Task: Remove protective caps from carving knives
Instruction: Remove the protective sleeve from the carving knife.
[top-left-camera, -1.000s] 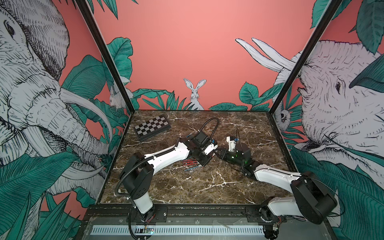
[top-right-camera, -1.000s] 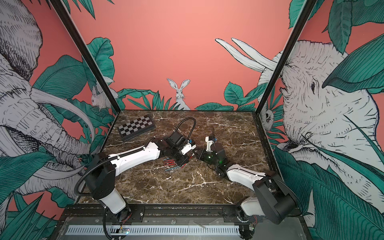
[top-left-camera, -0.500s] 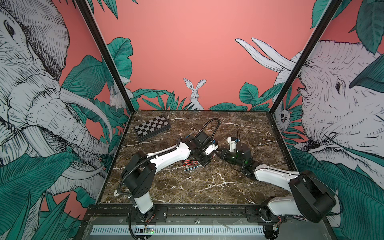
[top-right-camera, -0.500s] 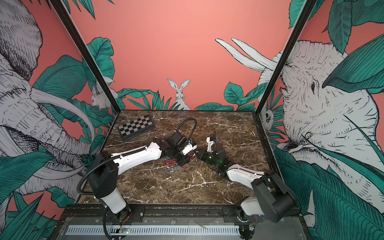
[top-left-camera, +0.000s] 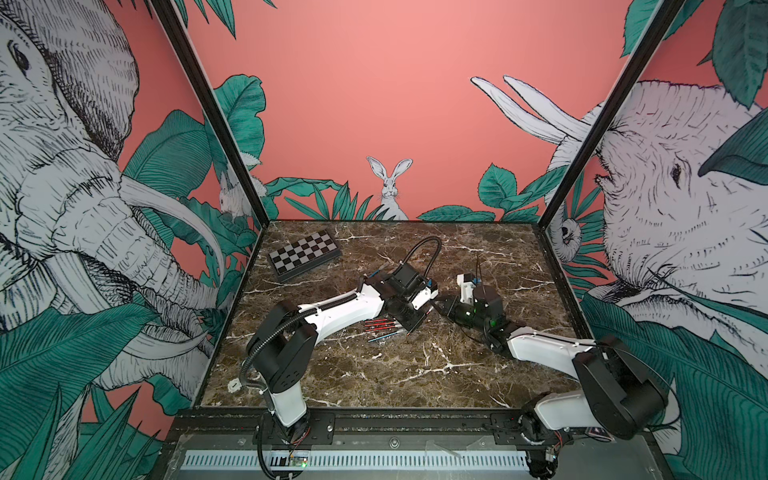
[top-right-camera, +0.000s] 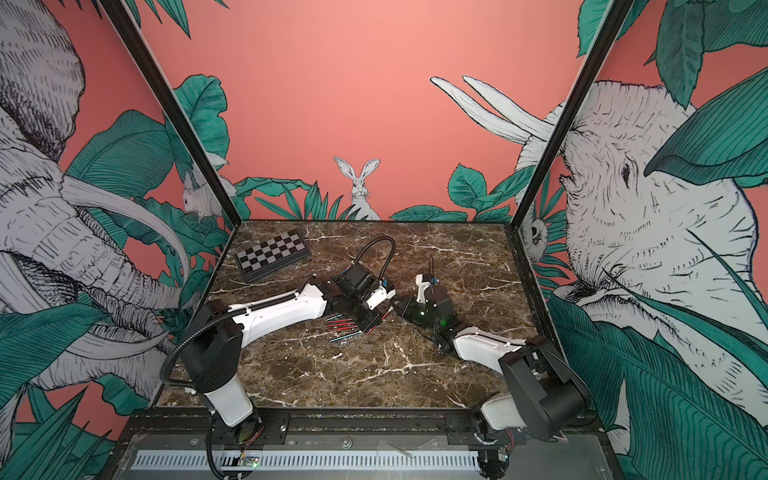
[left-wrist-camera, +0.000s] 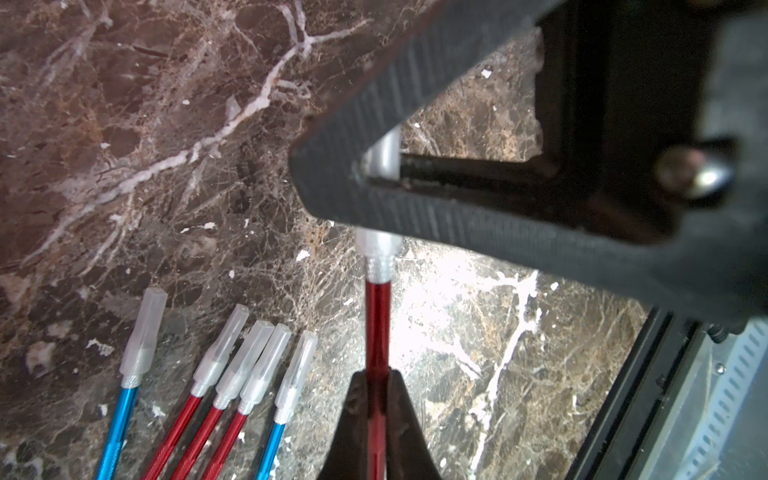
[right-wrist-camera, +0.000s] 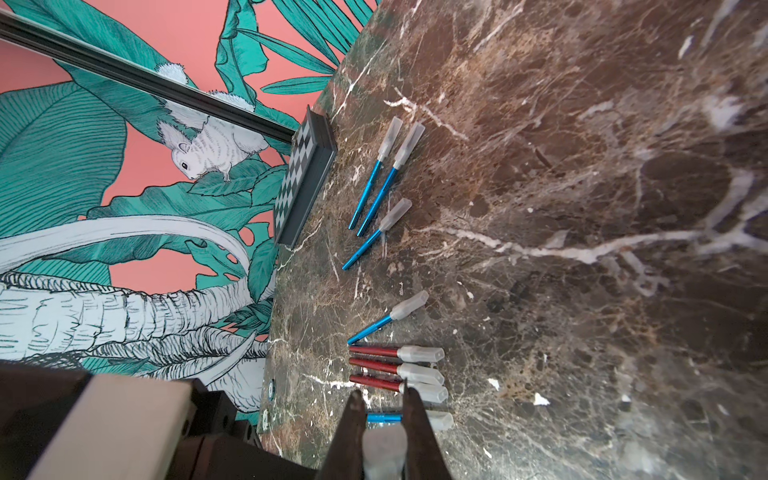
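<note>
The cap pinched by the right gripper should be drawn straight off the red knife clamped in the left gripper.

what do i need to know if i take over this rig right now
Left gripper: shut on a red knife, by its handle.
Right gripper: shut on that knife's cap, which looks still seated against the collar.
Eight other knives lie on the table, all capped; no loose caps in view.
Done: no cap clearly off yet.
Left: pull this cap free, then uncap the other eight.
</note>
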